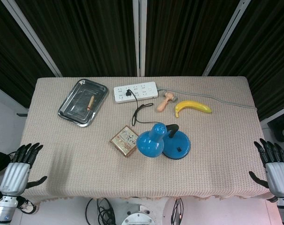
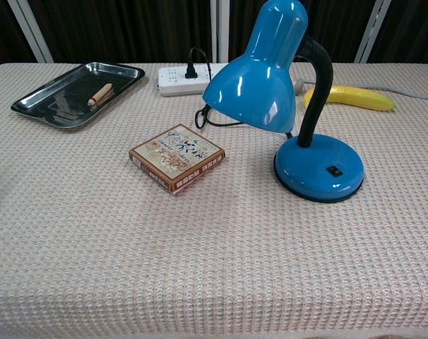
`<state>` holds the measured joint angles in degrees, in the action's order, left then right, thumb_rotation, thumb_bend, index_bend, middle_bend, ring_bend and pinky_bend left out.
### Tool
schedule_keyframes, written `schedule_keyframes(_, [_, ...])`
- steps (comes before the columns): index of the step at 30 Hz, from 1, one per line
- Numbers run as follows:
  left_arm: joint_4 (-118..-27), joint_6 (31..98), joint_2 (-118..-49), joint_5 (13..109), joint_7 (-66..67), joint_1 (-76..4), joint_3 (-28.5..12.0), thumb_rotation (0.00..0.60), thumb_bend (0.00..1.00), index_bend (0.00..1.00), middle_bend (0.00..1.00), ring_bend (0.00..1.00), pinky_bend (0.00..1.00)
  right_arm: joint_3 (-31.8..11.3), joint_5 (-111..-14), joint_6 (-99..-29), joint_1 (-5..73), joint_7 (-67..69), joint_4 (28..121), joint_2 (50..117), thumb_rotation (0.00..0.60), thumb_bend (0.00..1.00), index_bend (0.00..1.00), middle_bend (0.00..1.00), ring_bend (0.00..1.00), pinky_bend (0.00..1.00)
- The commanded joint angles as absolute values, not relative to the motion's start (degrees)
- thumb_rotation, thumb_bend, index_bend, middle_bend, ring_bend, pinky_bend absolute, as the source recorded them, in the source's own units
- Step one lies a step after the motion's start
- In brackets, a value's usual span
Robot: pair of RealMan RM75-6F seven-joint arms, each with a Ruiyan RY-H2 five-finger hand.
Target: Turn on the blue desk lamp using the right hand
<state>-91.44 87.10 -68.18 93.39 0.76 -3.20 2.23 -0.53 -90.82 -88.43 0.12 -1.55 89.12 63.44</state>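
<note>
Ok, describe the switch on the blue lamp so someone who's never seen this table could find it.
Start at the blue desk lamp near the table's middle and follow its black neck down to the round blue base. On the base's top, toward the front edge, sits a small black switch, the only dark mark on the blue.

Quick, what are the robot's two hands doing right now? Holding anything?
Left hand: open, fingers spread, holding nothing, at the table's near edge.
Right hand: open, fingers spread, holding nothing, not yet near the blue desk lamp.

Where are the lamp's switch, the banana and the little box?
lamp switch (image 2: 333, 170), chest view, black rocker on the base.
banana (image 1: 193, 107), head view, middle of the fruit.
box (image 2: 176, 156), chest view, printed top.
</note>
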Motion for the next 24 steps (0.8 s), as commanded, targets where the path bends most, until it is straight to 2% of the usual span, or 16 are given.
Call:
schedule_keyframes(1, [-91.52, 87.06, -68.16, 93.45, 0.96, -3.21, 2.29, 0.6, 0.0, 0.08, 0.05, 0.0, 0.0, -0.21, -91.01, -88.4, -0.02, -1.53, 89.03, 63.52, 0.6, 0.13, 0.0, 0.0, 0.0, 0.0])
schedule_keyframes(11, [-92.61, 86.9, -67.72, 93.48, 2.41, -3.38, 2.23, 0.6, 0.0, 0.09, 0.05, 0.0, 0.0, -0.07, -91.19, -89.69, -0.83, 0.15, 87.62, 63.73, 0.6, 0.13, 0.0, 0.0, 0.0, 0.0])
schedule_keyframes(24, [-92.41, 86.78, -68.1, 92.83, 2.16, -3.27, 2.15, 0.6, 0.0, 0.09, 0.05, 0.0, 0.0, -0.06, -90.84, -88.02, -0.12, 1.12, 86.87, 63.86, 0.6, 0.13, 0.0, 0.0, 0.0, 0.0])
